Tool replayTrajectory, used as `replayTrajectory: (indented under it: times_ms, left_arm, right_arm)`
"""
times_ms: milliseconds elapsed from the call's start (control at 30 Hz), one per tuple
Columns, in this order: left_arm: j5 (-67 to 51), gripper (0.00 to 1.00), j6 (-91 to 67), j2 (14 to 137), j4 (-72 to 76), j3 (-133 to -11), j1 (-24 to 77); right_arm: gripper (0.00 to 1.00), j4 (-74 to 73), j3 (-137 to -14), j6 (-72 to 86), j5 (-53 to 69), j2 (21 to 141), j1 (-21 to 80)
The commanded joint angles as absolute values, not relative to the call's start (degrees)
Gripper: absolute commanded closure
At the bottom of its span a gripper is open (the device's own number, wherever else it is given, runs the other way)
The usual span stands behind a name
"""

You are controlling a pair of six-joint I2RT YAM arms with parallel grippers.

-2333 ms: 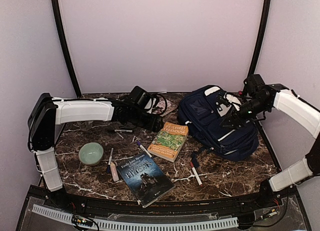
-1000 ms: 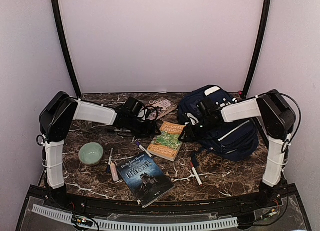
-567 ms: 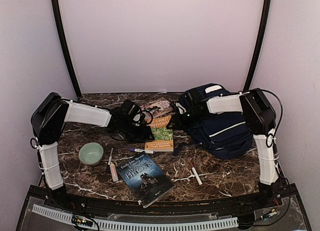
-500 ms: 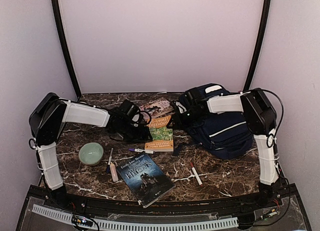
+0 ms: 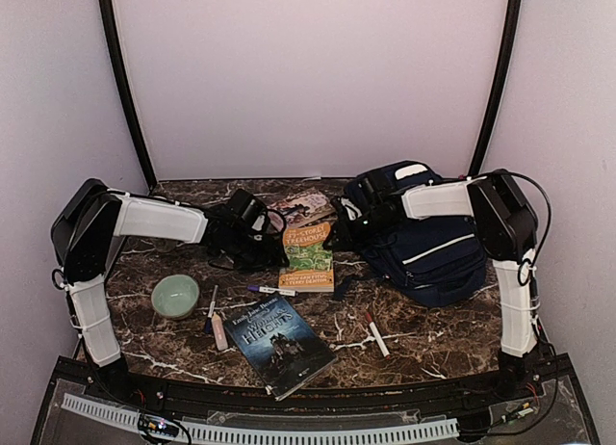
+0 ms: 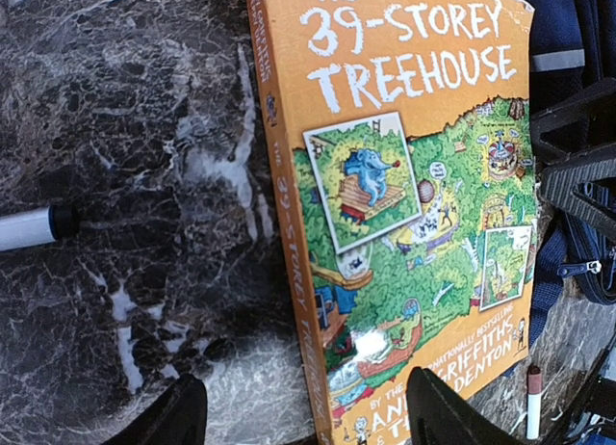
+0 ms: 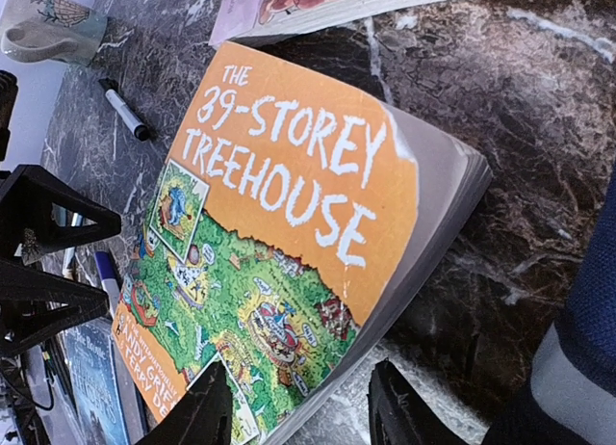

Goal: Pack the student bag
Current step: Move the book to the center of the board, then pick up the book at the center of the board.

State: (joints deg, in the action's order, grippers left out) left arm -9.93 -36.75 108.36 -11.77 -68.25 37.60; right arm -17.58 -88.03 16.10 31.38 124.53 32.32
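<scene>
The student bag, navy with white stripes, lies at the right of the table; a corner of it shows in the left wrist view and in the right wrist view. Just left of it lies the orange book "The 39-Storey Treehouse". My left gripper is open at the book's left side, and its fingers straddle the spine. My right gripper is open at the book's right side; one finger is over the cover, the other over the table beside the page edge.
A blue "Wuthering Heights" book lies near the front. A green bowl sits at the left. Markers lie scattered: a purple-capped marker, a red-capped marker, and a pale tube. Another book lies at the back.
My right gripper swung left from the bag to the orange book's right edge. The book slid left and turned straight. The purple-capped marker turned level. My left gripper stayed open at the spine.
</scene>
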Motion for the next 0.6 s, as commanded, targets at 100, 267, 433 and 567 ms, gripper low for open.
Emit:
replayTrajectory:
  times_ms: [100, 267, 433, 567]
  left_arm:
    - [-10.6, 0.26, -39.0, 109.8, -10.1, -69.5, 37.3]
    - [-12.0, 0.25, -40.5, 110.5, -8.6, -68.5, 37.1]
    - [-14.0, 0.22, -43.5, 110.6, -5.9, -67.0, 36.5]
    - [-14.6, 0.22, -46.4, 111.6, -4.1, -66.1, 36.2]
  right_arm:
    - [0.54, -17.3, -87.2, 19.3, 34.1, 128.3, 33.4]
    - [0.63, -17.5, -84.6, 21.5, 32.2, 130.4, 33.3]
    - [0.97, -19.0, -80.8, 23.6, 26.4, 132.5, 33.1]
    - [1.00, -19.4, -78.7, 24.3, 24.7, 135.1, 33.1]
